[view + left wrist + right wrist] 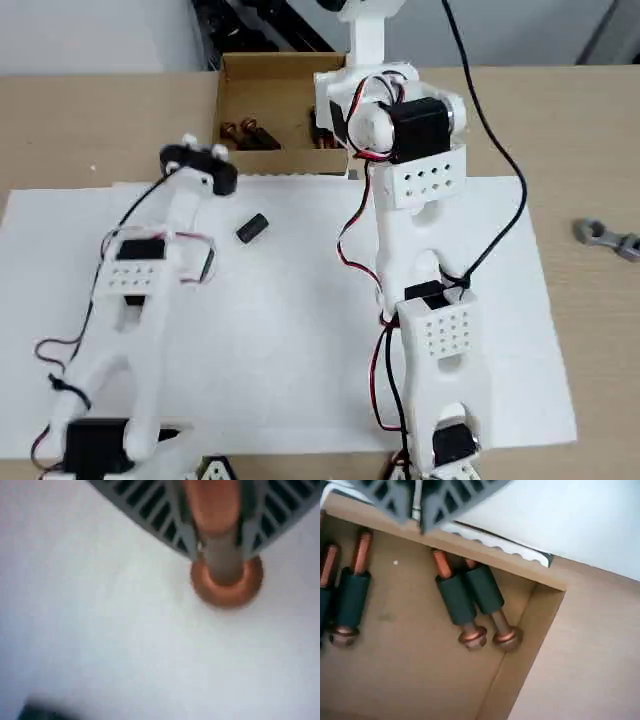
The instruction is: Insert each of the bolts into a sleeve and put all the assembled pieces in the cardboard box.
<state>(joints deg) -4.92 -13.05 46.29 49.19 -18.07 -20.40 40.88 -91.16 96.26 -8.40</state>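
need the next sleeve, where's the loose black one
High view: the black sleeve lies on the white sheet, just right of the left gripper, near the cardboard box.

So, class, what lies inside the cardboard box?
Assembled pieces: bolts in dark sleeves, two side by side near a corner, others farther along. In the high view the right arm covers part of the cardboard box, hiding what lies there.

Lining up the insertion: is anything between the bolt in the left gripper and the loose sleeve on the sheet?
Nothing visible does. Only bare white sheet lies between the bolt, held by the left gripper, and the black sleeve.
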